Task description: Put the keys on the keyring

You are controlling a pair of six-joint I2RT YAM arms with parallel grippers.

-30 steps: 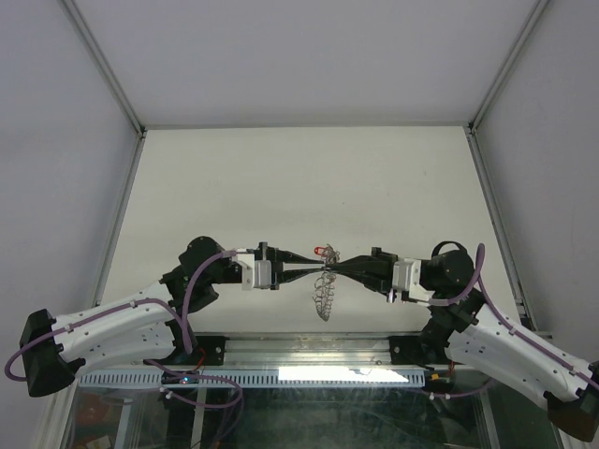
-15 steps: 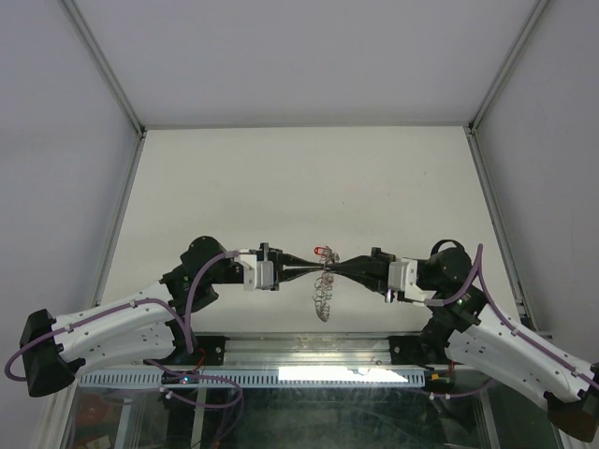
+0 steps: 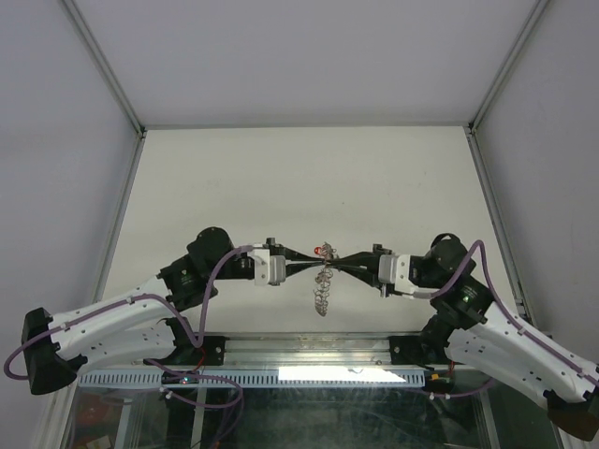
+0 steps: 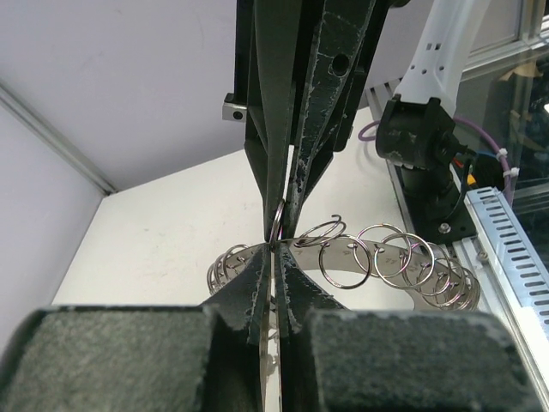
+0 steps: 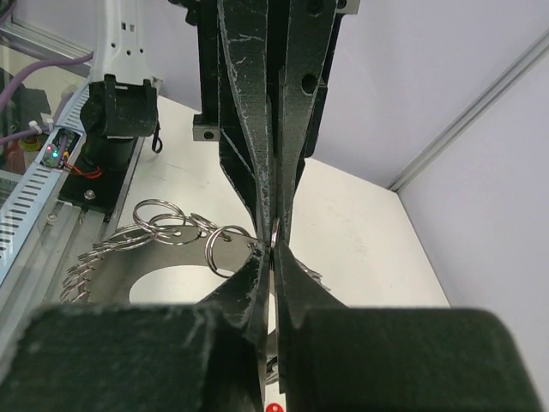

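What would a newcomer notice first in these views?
The left gripper and right gripper meet tip to tip in mid-air over the near part of the table, both shut. Below them hangs the keyring, a cluster of silver loops, with a small red tag just above the tips.

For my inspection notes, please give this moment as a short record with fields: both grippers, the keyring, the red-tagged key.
left gripper: jaws closed, tip to tip with the right one
right gripper: jaws closed
keyring: hangs down from the meeting tips, many rings strung on it
red-tagged key: right at the meeting tips; threaded or not, cannot tell
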